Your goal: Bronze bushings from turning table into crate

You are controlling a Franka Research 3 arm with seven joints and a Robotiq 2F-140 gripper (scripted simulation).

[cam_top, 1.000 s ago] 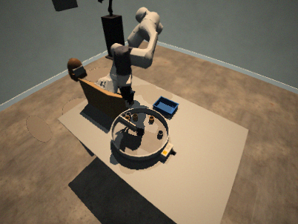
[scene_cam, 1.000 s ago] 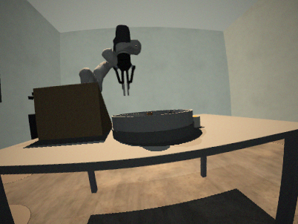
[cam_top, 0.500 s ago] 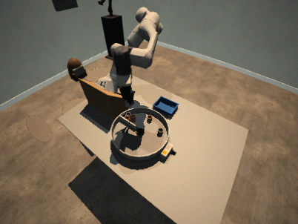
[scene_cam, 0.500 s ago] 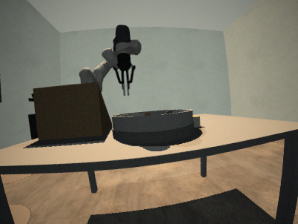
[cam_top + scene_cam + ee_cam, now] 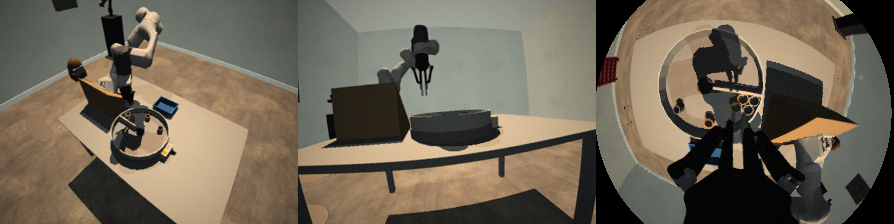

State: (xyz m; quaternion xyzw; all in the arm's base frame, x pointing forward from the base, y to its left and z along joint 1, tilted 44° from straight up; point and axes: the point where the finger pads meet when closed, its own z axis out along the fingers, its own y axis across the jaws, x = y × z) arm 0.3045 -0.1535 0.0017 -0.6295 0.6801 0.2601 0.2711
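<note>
The turning table (image 5: pixel 140 157) (image 5: pixel 450 124) is a round, walled disc. On it, a bronze bushing (image 5: pixel 147 117) (image 5: pixel 709 120) stands alone on the crate side. Two more bronze bushings (image 5: pixel 132 118) (image 5: pixel 742 99) stand close together beside the light bar, next to two steel bushings (image 5: pixel 754 101). Another steel bushing (image 5: pixel 160 130) (image 5: pixel 678 107) stands apart near the wall. The blue crate (image 5: pixel 163 111) (image 5: pixel 713 156) lies beside the turning table; no bushing shows in it. My gripper (image 5: pixel 129 103) (image 5: pixel 424 94) (image 5: pixel 738 117) is nearly closed and empty, high above the turning table's arm-side edge.
A light bar (image 5: pixel 130 124) (image 5: pixel 733 91) runs from a dark hub (image 5: pixel 140 131) to the turning table's wall. A tall brown panel (image 5: pixel 101 98) (image 5: pixel 366 113) stands close beside it. A small box with a yellow top (image 5: pixel 166 151) sits at the outer wall.
</note>
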